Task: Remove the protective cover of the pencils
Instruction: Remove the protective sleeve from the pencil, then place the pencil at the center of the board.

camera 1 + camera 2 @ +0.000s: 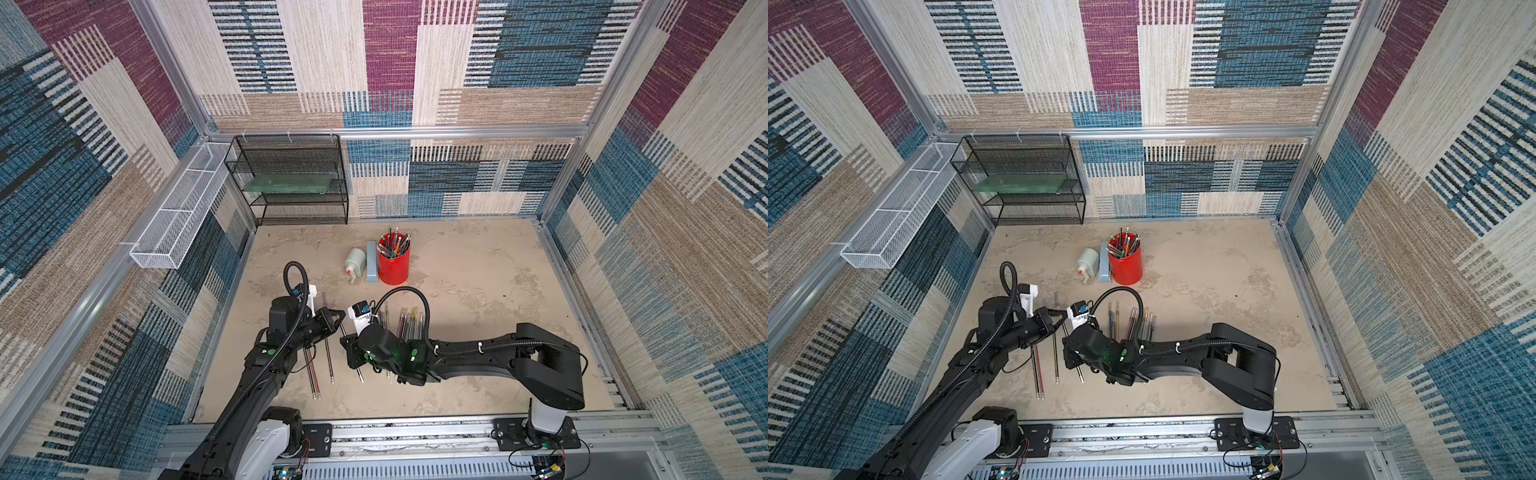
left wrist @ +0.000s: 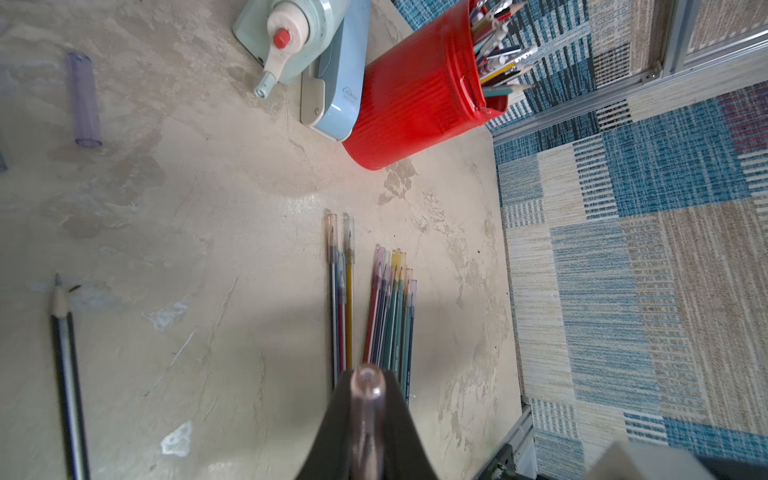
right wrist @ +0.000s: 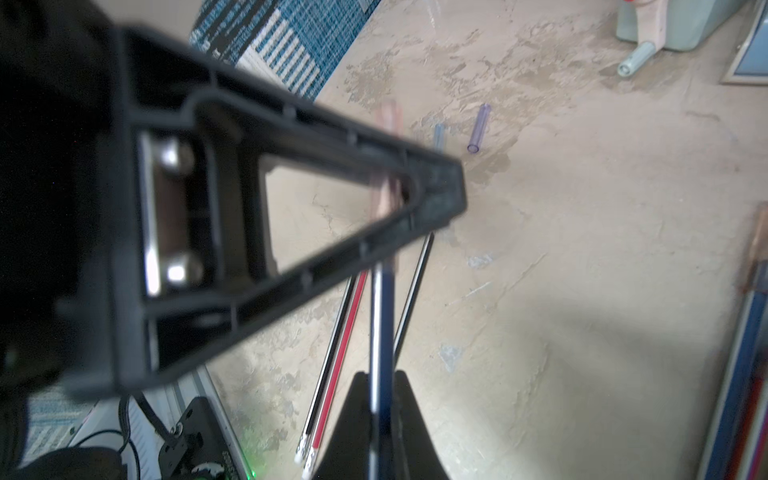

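Our beige table (image 1: 478, 291) had a red cup (image 1: 394, 266), a green sharpener (image 1: 355, 259) near it, a bunch of capped pencils (image 1: 406, 324), some bare pencils (image 1: 313, 374) and a loose clear cap (image 2: 84, 99).

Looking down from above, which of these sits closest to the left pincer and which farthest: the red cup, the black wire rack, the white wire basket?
1. red cup, mid-table, just beyond the left pincer.
2. black wire rack, against the back wall.
3. white wire basket, up on the left side wall.
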`<action>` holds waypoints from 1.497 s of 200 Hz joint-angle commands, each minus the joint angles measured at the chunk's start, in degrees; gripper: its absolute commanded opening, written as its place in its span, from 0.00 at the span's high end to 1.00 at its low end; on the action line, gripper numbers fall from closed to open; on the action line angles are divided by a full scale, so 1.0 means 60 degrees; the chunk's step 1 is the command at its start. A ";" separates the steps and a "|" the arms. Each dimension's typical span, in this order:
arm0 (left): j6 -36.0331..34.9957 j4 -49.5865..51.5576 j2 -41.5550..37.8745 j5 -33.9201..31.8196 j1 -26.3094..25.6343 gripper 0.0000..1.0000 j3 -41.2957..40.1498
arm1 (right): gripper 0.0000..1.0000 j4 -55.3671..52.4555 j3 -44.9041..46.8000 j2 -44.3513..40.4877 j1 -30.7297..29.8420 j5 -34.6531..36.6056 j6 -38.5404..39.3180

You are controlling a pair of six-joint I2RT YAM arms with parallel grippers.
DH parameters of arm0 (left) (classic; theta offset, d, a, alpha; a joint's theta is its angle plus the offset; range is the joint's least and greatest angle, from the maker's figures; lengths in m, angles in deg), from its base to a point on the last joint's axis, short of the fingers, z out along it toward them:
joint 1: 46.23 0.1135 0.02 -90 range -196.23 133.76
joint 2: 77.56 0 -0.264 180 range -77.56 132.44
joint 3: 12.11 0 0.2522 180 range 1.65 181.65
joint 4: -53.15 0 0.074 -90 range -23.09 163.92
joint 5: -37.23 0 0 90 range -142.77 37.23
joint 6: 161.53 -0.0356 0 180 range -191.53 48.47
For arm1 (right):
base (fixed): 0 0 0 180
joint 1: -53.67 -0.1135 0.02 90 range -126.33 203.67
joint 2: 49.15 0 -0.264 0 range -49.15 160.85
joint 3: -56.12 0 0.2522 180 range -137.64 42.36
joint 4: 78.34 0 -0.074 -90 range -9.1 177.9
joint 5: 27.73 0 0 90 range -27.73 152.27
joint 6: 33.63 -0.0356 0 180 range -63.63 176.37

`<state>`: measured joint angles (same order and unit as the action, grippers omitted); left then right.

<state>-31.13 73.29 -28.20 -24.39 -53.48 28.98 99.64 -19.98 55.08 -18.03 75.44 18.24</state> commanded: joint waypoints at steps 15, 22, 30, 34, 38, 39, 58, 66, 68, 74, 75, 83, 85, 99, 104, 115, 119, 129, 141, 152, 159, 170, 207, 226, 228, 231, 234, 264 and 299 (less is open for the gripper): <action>0.0241 -0.0528 -0.0177 -0.0560 0.0006 1.00 -0.0252 | 1.00 0.0803 0.0374 -0.0184 -0.0073 0.0183 -0.0001; 0.0172 -0.0353 -0.0204 -0.0595 0.0006 1.00 -0.0119 | 1.00 0.0837 0.0419 -0.0208 -0.0077 0.0158 -0.0014; 0.0099 -0.0175 -0.0243 -0.0634 0.0006 1.00 0.0015 | 1.00 0.0880 0.0483 -0.0235 -0.0119 0.0146 0.0011; 0.0078 -0.0130 -0.0251 -0.0650 0.0006 1.00 0.0049 | 1.00 0.0907 0.0525 -0.0263 -0.0141 0.0156 0.0046; 0.0074 -0.0120 -0.0265 -0.0678 0.0006 1.00 0.0058 | 1.00 0.0946 0.0573 -0.0289 -0.0151 0.0174 0.0072; 0.0069 -0.0130 -0.0262 -0.0682 0.0006 1.00 0.0051 | 1.00 0.0951 0.0582 -0.0305 -0.0157 0.0184 0.0079; 0.0171 -0.0481 -0.0366 -0.0852 0.0006 1.00 -0.0258 | 1.00 0.1219 0.0921 -0.0461 -0.0227 0.0356 0.0146; 0.0237 -0.0589 -0.0358 -0.0955 0.0006 1.00 -0.0372 | 1.00 0.1312 0.1027 -0.0509 -0.0235 0.0394 0.0105; 0.0238 -0.0603 -0.0360 -0.0981 0.0010 1.00 -0.0386 | 1.00 0.1321 0.1052 -0.0510 -0.0240 0.0397 0.0083; 0.0268 -0.0579 -0.0346 -0.1036 0.0006 1.00 -0.0380 | 1.00 0.1338 0.1090 -0.0532 -0.0237 0.0385 0.0023; 0.0268 -0.0564 -0.0332 -0.1037 0.0006 1.00 -0.0366 | 1.00 0.1330 0.1090 -0.0536 -0.0237 0.0377 0.0010; 0.0226 -0.0447 -0.0297 -0.1068 0.0007 1.00 -0.0250 | 1.00 0.1318 0.1092 -0.0534 -0.0240 0.0329 -0.0053; 0.0214 -0.0410 -0.0283 -0.1068 0.0007 1.00 -0.0212 | 1.00 0.1304 0.1094 -0.0538 -0.0256 0.0315 -0.0059; 0.0144 -0.0281 -0.0219 -0.1091 0.0010 1.00 -0.0031 | 1.00 0.1235 0.1065 -0.0540 -0.0303 0.0331 -0.0075; 0.0150 -0.0344 -0.0190 -0.1115 0.0007 1.00 -0.0035 | 1.00 0.1223 0.1084 -0.0527 -0.0308 0.0364 -0.0062; 0.0091 -0.0476 -0.0110 -0.1266 0.0008 1.00 -0.0115 | 1.00 0.1184 0.1118 -0.0512 -0.0312 0.0486 -0.0072; 0.0045 -0.0431 -0.0066 -0.1374 0.0018 1.00 -0.0096 | 1.00 0.1170 0.1121 -0.0503 -0.0309 0.0549 -0.0099; -0.0114 -0.0160 0.0087 -0.1719 0.0021 1.00 0.0051 | 1.00 0.1014 0.1104 -0.0496 -0.0310 0.0698 -0.0244; -0.0461 0.0201 0.0343 -0.2086 0.0021 1.00 0.0415 | 1.00 0.0586 0.0946 -0.0415 -0.0254 0.0864 -0.0574; -0.0875 0.0634 0.0691 -0.2338 0.0035 1.00 0.0887 | 1.00 0.0158 0.0767 -0.0325 -0.0171 0.0856 -0.0891; -0.1148 0.0856 0.0964 -0.2484 0.0047 1.00 0.1196 | 1.00 -0.0008 0.0678 -0.0251 -0.0134 0.0837 -0.1033; -0.1512 0.1233 0.1440 -0.2630 0.0079 1.00 0.1756 | 1.00 -0.0183 0.0579 -0.0125 -0.0099 0.0904 -0.1150; -0.2111 0.1331 0.2783 -0.3039 0.0216 1.00 0.2791 | 1.00 -0.1048 -0.0133 0.0694 0.0269 0.0640 -0.1808; -0.2302 0.1396 0.3496 -0.3637 0.0259 1.00 0.3212 | 1.00 -0.1194 -0.0418 0.1001 0.0367 0.0355 -0.1936; -0.2315 0.1398 0.3569 -0.3713 0.0275 1.00 0.3260 | 1.00 -0.1218 -0.0434 0.1039 0.0361 0.0365 -0.1943; -0.2347 0.1379 0.3666 -0.3799 0.0271 1.00 0.3308 | 1.00 -0.1243 -0.0467 0.1093 0.0356 0.0379 -0.1924; -0.2377 0.1340 0.3803 -0.3880 0.0283 1.00 0.3358 | 1.00 -0.1268 -0.0515 0.1131 0.0355 0.0410 -0.1929; -0.2669 0.1160 0.5074 -0.4748 0.0401 1.00 0.3918 | 1.00 -0.1767 -0.1143 0.1802 0.0448 0.0390 -0.2160; -0.2786 0.0594 0.5725 -0.5170 0.0431 1.00 0.3834 | 1.00 -0.2113 -0.1756 0.2424 0.0406 0.0216 -0.2345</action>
<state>-44.62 80.15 4.94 -51.51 -50.95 53.20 89.11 -28.90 68.00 -15.32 77.30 5.72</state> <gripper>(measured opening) 0.135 0.120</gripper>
